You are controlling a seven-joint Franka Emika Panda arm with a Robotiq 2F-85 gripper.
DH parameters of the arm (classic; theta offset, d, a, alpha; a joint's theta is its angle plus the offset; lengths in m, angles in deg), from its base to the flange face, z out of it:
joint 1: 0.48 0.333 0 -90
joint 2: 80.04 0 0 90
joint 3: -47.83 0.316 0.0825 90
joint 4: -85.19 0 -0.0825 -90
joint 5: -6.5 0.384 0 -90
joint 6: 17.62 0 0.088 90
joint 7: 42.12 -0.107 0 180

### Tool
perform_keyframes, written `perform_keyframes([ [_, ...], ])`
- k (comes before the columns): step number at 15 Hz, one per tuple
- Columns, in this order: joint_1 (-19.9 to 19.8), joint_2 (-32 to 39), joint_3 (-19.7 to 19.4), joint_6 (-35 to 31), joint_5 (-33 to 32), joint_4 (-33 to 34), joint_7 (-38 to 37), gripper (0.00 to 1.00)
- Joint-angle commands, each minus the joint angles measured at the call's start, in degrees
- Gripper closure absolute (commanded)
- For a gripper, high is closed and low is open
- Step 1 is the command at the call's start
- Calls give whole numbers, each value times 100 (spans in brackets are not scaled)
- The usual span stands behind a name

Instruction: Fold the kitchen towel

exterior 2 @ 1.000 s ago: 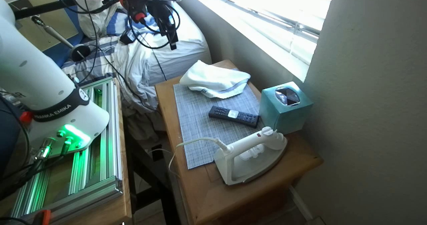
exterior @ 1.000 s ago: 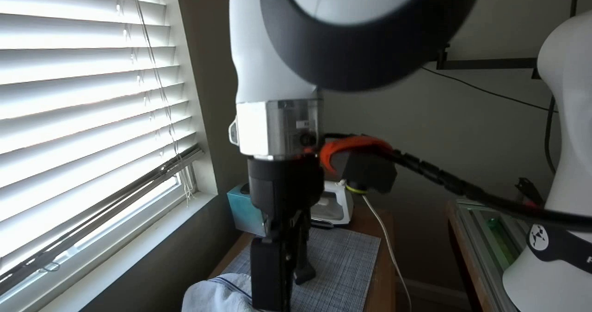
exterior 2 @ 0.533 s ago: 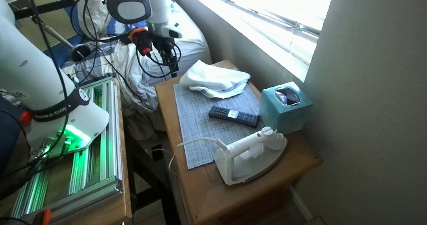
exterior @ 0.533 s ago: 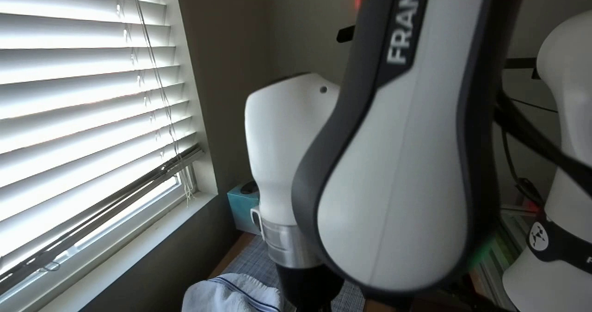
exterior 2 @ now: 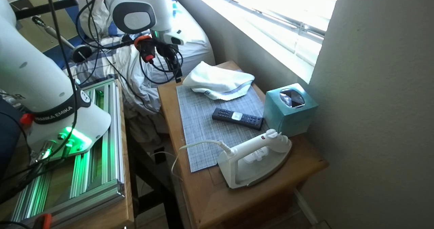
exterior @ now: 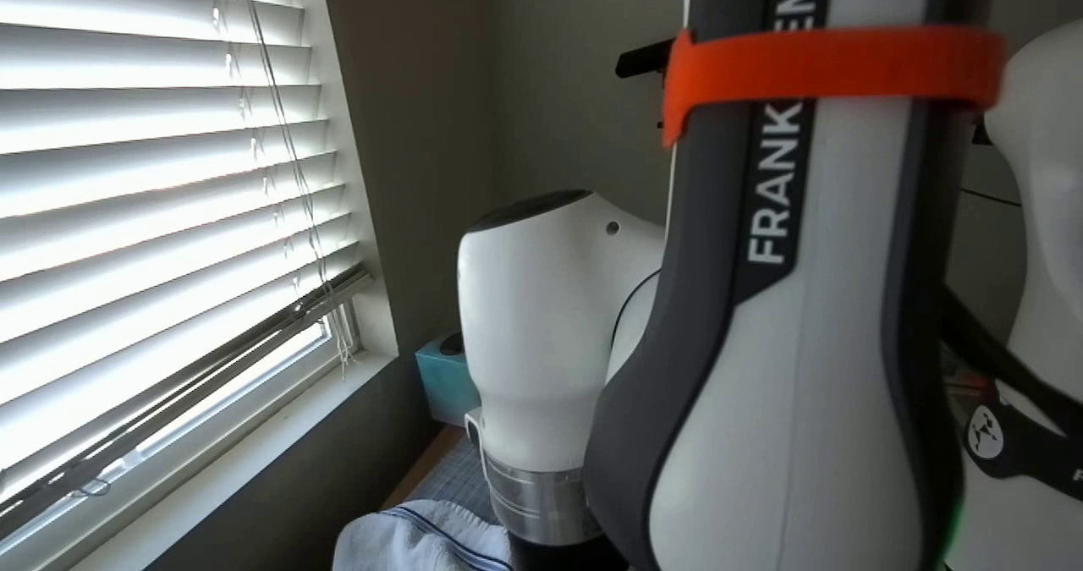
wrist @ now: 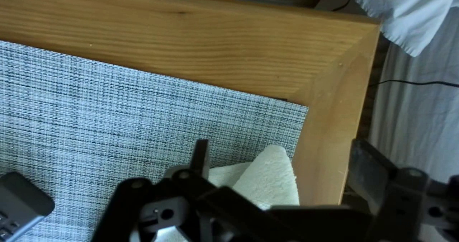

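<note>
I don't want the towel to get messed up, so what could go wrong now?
The kitchen towel is rumpled, so the open gripper might just bunch it up instead of folding it neatly. The towel lies on a woven placemat, so the gripper could pinch that too. If the placemat got dragged, the remote control on it might slide along.

Wood tbl (exterior 2: 230, 205) has blk remote (exterior 2: 237, 118) on gray mat (exterior 2: 200, 129), plus wht corded iron (exterior 2: 256, 155) nr teal box (exterior 2: 288, 114).
</note>
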Motion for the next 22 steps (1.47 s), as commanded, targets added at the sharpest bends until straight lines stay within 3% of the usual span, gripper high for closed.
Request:
perform_keyframes([
  [1, -385, 389, 409, -496, 0, 156, -351, 0],
  [3, -434, 569, 451, -665, -83, 214, -558, 4],
  [4, -438, 656, 437, -724, -120, 242, -649, 16],
  [5, -375, 741, 360, -787, -162, 267, -742, 18],
  [6, -239, 830, 201, -853, -205, 294, -849, 29],
  [9, -229, 1092, 140, -976, -256, 438, -974, 41],
  [10, -213, 1156, 121, -979, -276, 484, -1001, 40],
  [11, -187, 1214, 99, -995, -304, 530, -1015, 33],
  [12, -198, 1263, 107, -1002, -324, 578, -1020, 36],
  [14, -167, 1363, 80, -1003, -346, 678, -1036, 27],
  [17, -132, 1504, 41, -984, -364, 841, -1029, 31],
  [19, -86, 1609, -22, -990, -378, 946, -1019, 56],
  [22, -16, 1758, -131, -961, -397, 1098, -1013, 75],
])
